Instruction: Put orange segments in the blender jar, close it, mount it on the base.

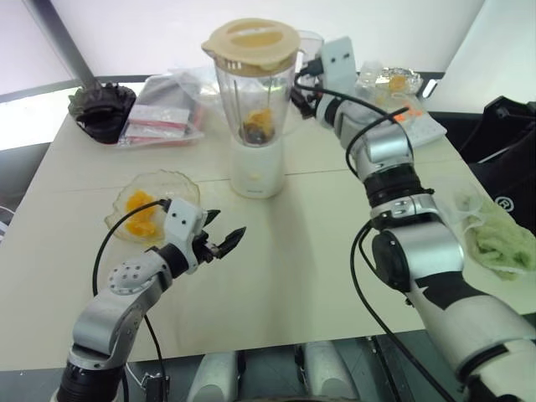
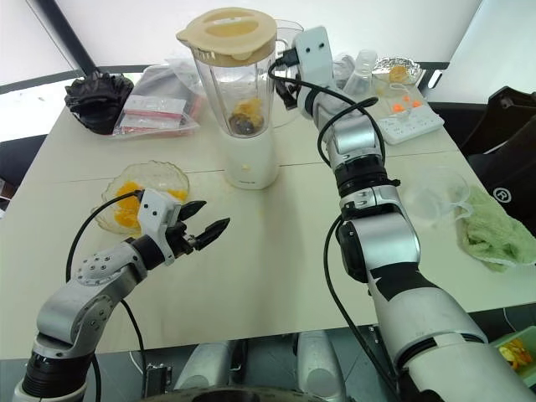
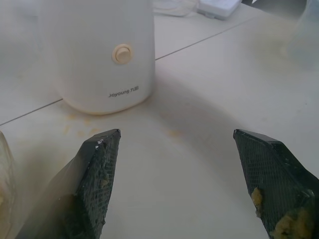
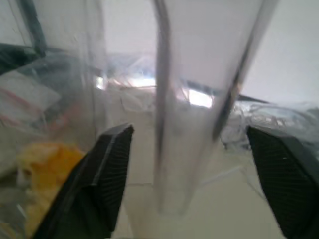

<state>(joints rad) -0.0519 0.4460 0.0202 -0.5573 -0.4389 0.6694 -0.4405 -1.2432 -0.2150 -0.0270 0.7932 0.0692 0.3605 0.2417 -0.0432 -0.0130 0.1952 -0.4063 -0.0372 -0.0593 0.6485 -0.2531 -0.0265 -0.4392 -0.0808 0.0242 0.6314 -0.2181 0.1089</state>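
1. One blender jar [image 1: 255, 92], clear and ribbed, stands mounted on the cream-white base [image 1: 256, 168] near the middle of the table [image 1: 318, 251], toward its far edge; a cream lid [image 1: 251, 43] caps it.
2. Orange segments [image 1: 260, 120] lie inside, above the blade.
3. More segments sit in a scalloped glass bowl [image 1: 172, 184] toward the table's left edge.
4. The right gripper [image 4: 184, 164] is open, its fingers either side of the jar's handle, not clamping it.
5. The left gripper [image 1: 224, 236] hovers open beside the bowl, empty.
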